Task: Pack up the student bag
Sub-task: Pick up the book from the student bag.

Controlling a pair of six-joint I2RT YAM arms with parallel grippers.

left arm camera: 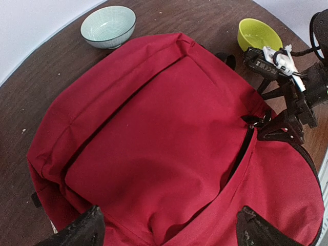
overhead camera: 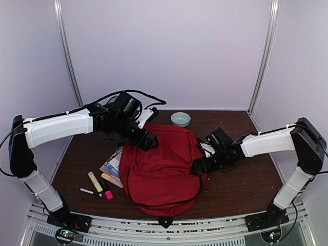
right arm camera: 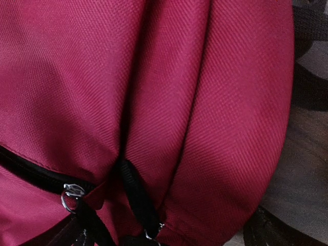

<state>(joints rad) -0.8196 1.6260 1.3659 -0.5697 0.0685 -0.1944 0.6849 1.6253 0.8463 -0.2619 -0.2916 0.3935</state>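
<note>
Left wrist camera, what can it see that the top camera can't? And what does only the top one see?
Only the left wrist view shows the yellow-green bowl. Only the top view shows the yellow highlighter, the pink-capped marker and the booklets lying on the table. Both views show the red student bag and the pale blue bowl.

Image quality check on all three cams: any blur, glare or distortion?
Top external: soft, even light with a lilac cast, no glare, bag sharp. Left wrist: the far edge of the table looks bowed, likely wide-angle distortion; focus is fine. Right wrist: bag weave crisp up close, but the strip past its right edge is blurred.
</note>
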